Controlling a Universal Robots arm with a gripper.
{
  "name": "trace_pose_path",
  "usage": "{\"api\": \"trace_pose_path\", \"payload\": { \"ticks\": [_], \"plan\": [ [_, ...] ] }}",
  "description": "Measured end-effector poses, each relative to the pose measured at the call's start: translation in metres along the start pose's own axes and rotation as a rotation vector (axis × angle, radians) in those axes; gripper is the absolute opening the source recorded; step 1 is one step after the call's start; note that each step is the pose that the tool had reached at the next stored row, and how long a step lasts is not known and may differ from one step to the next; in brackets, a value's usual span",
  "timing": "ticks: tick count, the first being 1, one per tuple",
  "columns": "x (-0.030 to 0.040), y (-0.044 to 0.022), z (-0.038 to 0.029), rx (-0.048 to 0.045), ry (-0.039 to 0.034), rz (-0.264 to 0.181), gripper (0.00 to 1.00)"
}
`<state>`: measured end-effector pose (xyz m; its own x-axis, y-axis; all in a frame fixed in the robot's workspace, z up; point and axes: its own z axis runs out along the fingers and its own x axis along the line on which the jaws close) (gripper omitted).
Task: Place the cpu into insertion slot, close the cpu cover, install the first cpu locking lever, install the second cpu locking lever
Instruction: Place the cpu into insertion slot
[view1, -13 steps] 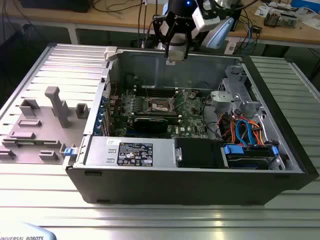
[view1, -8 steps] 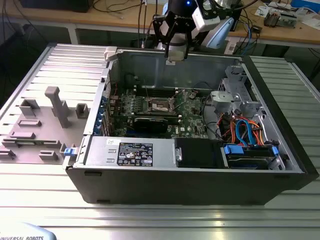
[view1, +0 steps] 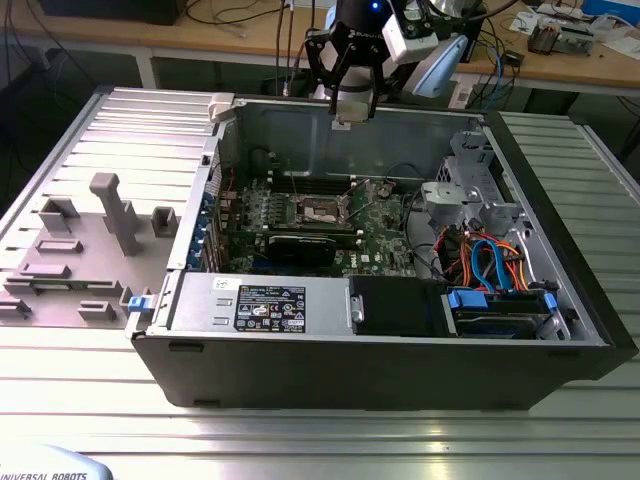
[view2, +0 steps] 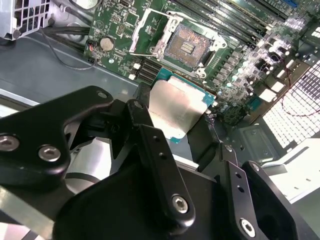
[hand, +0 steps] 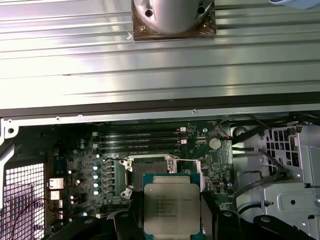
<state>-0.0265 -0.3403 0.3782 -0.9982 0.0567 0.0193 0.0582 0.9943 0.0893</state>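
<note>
the black two-fingered gripper (hand: 171, 216) is closed narrowly on the small flat square cpu with a dull silver-grey metal top (hand: 171, 206), its fingers pressing on two opposite edges of the chip. in the exterior view the gripper (view1: 352, 108) hangs over the back wall of the open dark-grey metal computer case (view1: 400, 350), well above the green motherboard (view1: 385, 235).

the square insertion slot with a dark centre and silver metal rim (view2: 186, 47) lies bare, with no chip in it. the thin silver metal cpu cover frame (view2: 139, 34) seems to stand folded back from the slot, though its outline is hard to trace. a thin wire locking lever (hand: 200, 160) juts sideways from the socket, unlatched.

so the task is at its first step: the chip is gripped but not seated, and the cover and both levers remain open.
</note>
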Motion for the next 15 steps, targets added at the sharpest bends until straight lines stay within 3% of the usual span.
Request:
{"api": "trace_pose_path", "payload": {
  "ticks": [15],
  "plan": [
    [0.0000, 0.0000, 0.0001, -0.0004, -0.0011, 0.012, 0.54]
  ]
}}
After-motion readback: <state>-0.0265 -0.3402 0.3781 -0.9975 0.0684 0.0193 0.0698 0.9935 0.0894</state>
